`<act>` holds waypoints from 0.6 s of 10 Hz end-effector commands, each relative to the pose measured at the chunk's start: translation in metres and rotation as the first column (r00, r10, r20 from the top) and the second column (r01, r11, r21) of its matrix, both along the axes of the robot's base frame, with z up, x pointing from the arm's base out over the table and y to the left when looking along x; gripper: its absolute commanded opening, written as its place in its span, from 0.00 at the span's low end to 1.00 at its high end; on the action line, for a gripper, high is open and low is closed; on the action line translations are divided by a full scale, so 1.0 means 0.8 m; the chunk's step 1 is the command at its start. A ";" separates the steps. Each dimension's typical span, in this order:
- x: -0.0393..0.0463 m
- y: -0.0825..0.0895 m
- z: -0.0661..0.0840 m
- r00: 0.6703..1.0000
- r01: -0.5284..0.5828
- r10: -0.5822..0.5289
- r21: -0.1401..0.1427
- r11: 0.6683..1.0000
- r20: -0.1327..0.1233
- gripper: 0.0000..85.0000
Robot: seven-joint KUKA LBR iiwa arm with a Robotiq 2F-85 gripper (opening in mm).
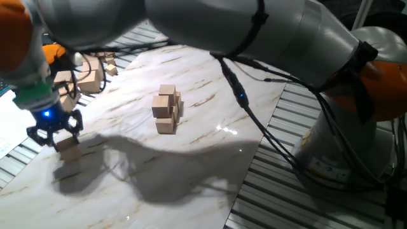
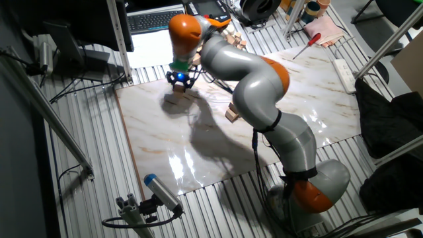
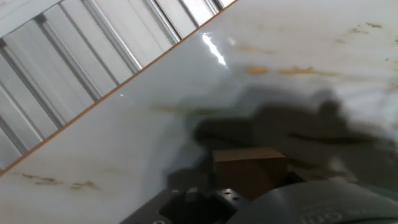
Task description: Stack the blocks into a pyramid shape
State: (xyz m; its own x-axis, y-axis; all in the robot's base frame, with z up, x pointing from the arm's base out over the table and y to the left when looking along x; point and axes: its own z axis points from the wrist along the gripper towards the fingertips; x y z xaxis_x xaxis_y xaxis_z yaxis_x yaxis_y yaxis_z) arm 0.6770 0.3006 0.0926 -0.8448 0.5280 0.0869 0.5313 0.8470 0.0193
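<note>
Wooden block [image 1: 68,149] under fingers [image 1: 39,135], stack [image 1: 168,109] well apart

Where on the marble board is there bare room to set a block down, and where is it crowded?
Bare marble lies between the gripper, over one block, and the block stack mid-board, and along the near edge of the marble board. The far corner is crowded with loose wooden blocks and cables.

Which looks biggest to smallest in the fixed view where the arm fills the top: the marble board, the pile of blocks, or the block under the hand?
1. Marble board, largest.
2. Pile of blocks.
3. Single block under the hand, smallest, though it sits nearer the camera.
</note>
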 end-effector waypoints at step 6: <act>-0.031 -0.110 0.073 0.998 -0.061 0.060 -0.073 0.995 -0.007 0.00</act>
State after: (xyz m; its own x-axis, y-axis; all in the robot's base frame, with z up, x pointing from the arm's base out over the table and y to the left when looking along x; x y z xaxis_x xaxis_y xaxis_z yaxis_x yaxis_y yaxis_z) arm 0.6526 0.2386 0.1525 -0.8762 0.4786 0.0572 0.4767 0.8780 -0.0431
